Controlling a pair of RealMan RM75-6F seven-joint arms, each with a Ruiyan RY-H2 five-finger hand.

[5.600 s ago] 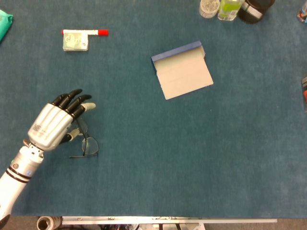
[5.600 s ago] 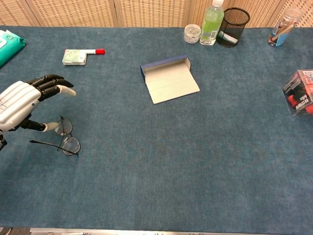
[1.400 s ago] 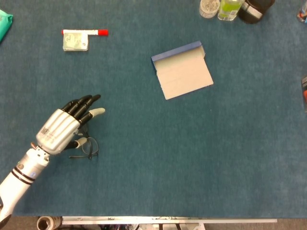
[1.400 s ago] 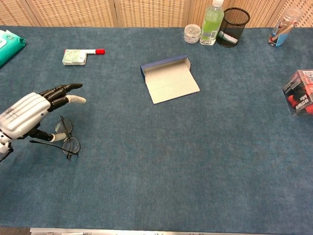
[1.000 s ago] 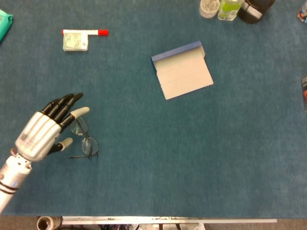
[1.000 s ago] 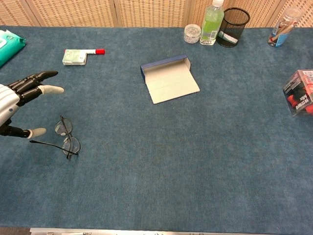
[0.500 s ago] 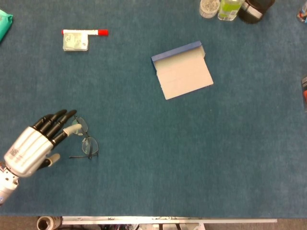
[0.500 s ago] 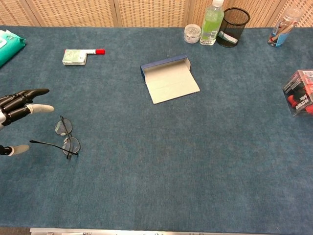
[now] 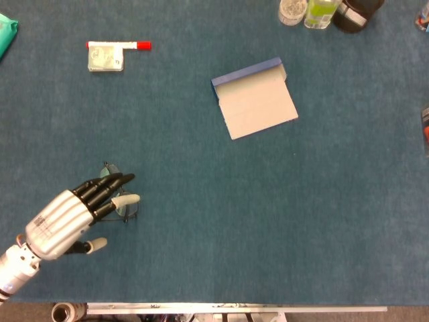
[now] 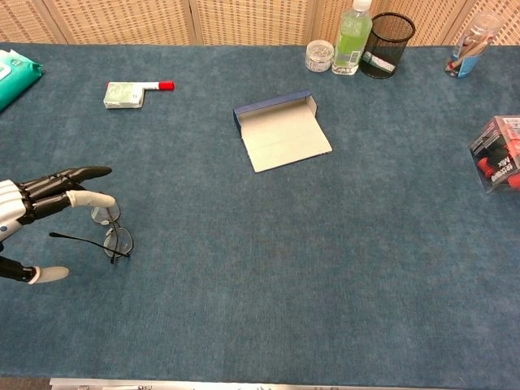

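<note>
One hand, the left (image 9: 64,221), is hovering released with fingers spread over the glasses (image 10: 112,231), which are lying on the table (image 9: 268,221) at seven o'clock from the case (image 9: 255,99), having swung back over them ungrasped.

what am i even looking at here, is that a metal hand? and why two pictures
Yes, it is a robot's left hand: silver back, black fingers with pale tips, on a white arm. The two pictures show one moment from the robot's own cameras: the head view looks straight down, the chest view looks across the table from lower down. The hand holds nothing; its fingers are spread above a pair of glasses lying on the blue table. Whether they touch the glasses is unclear. The right hand is not in either view. Also there: an open blue box, a small pack with a red-capped marker, and at the far edge a green bottle, a black mesh cup and a small jar.
</note>
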